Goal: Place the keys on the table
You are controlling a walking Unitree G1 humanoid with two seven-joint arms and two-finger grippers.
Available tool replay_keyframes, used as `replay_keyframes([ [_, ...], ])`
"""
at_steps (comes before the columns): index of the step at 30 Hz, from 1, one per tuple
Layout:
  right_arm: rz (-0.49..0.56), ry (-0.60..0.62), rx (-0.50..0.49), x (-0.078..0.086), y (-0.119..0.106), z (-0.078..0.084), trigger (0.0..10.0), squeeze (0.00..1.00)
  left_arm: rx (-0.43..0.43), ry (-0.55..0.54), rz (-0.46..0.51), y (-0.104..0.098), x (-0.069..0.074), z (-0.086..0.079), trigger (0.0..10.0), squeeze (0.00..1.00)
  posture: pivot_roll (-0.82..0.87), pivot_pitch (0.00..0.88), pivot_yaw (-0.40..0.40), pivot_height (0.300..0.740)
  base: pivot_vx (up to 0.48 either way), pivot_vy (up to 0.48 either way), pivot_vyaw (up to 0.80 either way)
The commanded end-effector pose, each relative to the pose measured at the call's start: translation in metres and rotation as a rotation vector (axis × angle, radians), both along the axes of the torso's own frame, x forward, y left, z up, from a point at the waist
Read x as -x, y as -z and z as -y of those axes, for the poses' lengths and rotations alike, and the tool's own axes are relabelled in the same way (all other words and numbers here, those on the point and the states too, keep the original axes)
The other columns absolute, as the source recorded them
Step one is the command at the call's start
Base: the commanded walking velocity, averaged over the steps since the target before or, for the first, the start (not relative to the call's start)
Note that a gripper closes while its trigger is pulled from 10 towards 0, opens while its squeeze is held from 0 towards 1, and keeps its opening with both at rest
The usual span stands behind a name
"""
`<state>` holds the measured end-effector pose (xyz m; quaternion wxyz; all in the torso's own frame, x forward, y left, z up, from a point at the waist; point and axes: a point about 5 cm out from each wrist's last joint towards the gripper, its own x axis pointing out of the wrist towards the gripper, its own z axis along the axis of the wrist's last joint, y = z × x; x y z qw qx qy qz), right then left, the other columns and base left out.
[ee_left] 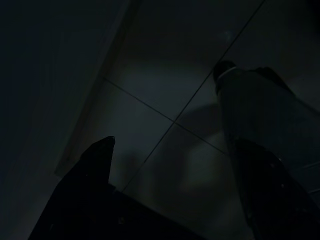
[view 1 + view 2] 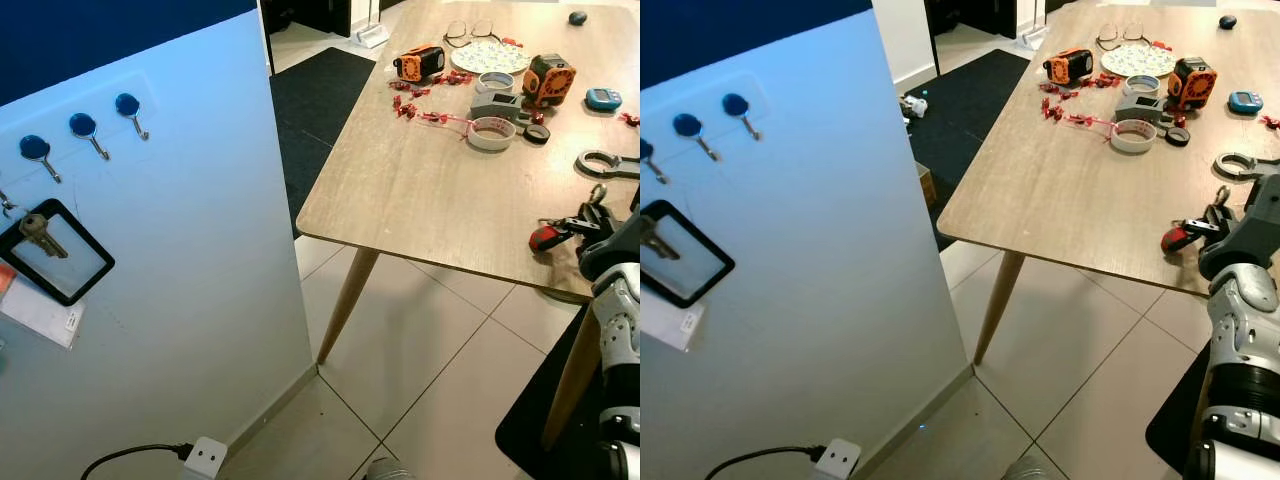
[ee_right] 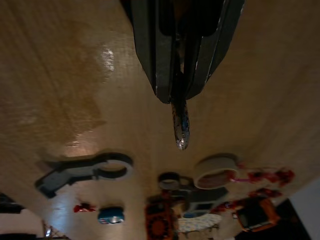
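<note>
One wooden table stands on pale floor tiles.
Your right gripper clamps the keys above the table's near edge; the left gripper's fingers are parted.

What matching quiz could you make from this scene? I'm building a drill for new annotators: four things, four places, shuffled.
Things:
1. bunch of keys with a red fob
2. three blue round-headed hooks
3. white patterned plate
4. white power strip

Places:
A. on the floor at the foot of the pale wall panel
B. at the far end of the wooden table, by the eyeglasses
C. at the table's near edge, by the right gripper
D. high on the pale wall panel

Pairs: 1-C, 2-D, 3-B, 4-A
</note>
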<state>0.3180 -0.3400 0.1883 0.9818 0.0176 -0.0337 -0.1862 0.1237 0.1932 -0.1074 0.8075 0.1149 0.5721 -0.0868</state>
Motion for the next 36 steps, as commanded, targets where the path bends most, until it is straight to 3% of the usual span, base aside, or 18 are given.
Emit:
replay_keyframes([
  [1, 0.005, 0.014, 0.042, -0.002, -0.004, 0.001, 10.0, 0.00, -0.007, -0.003, -0.025, 0.002, 0.007, -0.003, 10.0, 0.00, -0.15, 0.110, 0.139, 0.740, 0.000, 0.000, 0.00],
  [8, 0.021, -0.024, 0.068, -0.015, -0.007, -0.010, 10.0, 0.00, -0.011, 0.003, -0.027, 0.002, 0.008, -0.004, 10.0, 0.00, -0.14, 0.116, 0.145, 0.740, 0.000, 0.000, 0.00],
  [19, 0.008, -0.013, 0.066, -0.019, -0.002, -0.010, 10.0, 0.01, -0.014, 0.009, -0.033, 0.002, 0.009, -0.006, 10.0, 0.00, -0.14, 0.131, 0.156, 0.740, 0.000, 0.000, 0.00],
  [20, 0.008, -0.009, 0.062, -0.018, 0.000, -0.010, 10.0, 1.00, -0.015, 0.010, -0.034, 0.002, 0.010, -0.006, 10.0, 0.00, -0.14, 0.133, 0.157, 0.740, 0.000, 0.000, 0.00],
  [26, 0.047, 0.033, 0.044, -0.015, -0.001, -0.008, 10.0, 1.00, -0.017, 0.012, -0.036, 0.002, 0.010, -0.007, 10.0, 0.00, -0.14, 0.136, 0.160, 0.740, 0.000, 0.000, 0.00],
  [27, 0.090, 0.027, 0.029, -0.015, -0.006, -0.008, 10.0, 0.87, -0.018, 0.012, -0.036, 0.002, 0.011, -0.007, 10.0, 0.00, -0.14, 0.136, 0.162, 0.740, 0.000, 0.000, 0.00],
  [29, 0.194, 0.006, -0.004, -0.015, -0.020, -0.010, 10.0, 0.83, -0.018, 0.014, -0.036, 0.002, 0.011, -0.007, 10.0, 0.00, -0.14, 0.136, 0.162, 0.740, 0.000, 0.000, 0.00],
  [30, 0.194, 0.006, -0.004, -0.015, -0.020, -0.010, 10.0, 0.83, -0.018, 0.014, -0.036, 0.002, 0.011, -0.007, 10.0, 0.00, -0.14, 0.136, 0.162, 0.740, 0.000, 0.000, 0.00],
  [31, 0.236, -0.007, -0.021, -0.015, -0.026, -0.012, 10.0, 0.72, -0.018, 0.015, -0.035, 0.002, 0.010, -0.007, 10.0, 0.00, -0.14, 0.131, 0.162, 0.740, 0.000, 0.000, 0.00],
  [33, 0.289, -0.106, -0.036, -0.019, -0.037, -0.026, 10.0, 0.07, -0.018, 0.016, -0.034, 0.002, 0.010, -0.007, 10.0, 0.00, -0.14, 0.126, 0.161, 0.740, 0.000, 0.000, 0.00],
  [36, 0.297, -0.145, -0.034, -0.021, -0.039, -0.031, 10.0, 0.07, -0.018, 0.016, -0.033, 0.002, 0.010, -0.007, 10.0, 0.00, -0.14, 0.126, 0.161, 0.740, 0.000, 0.000, 0.00],
])
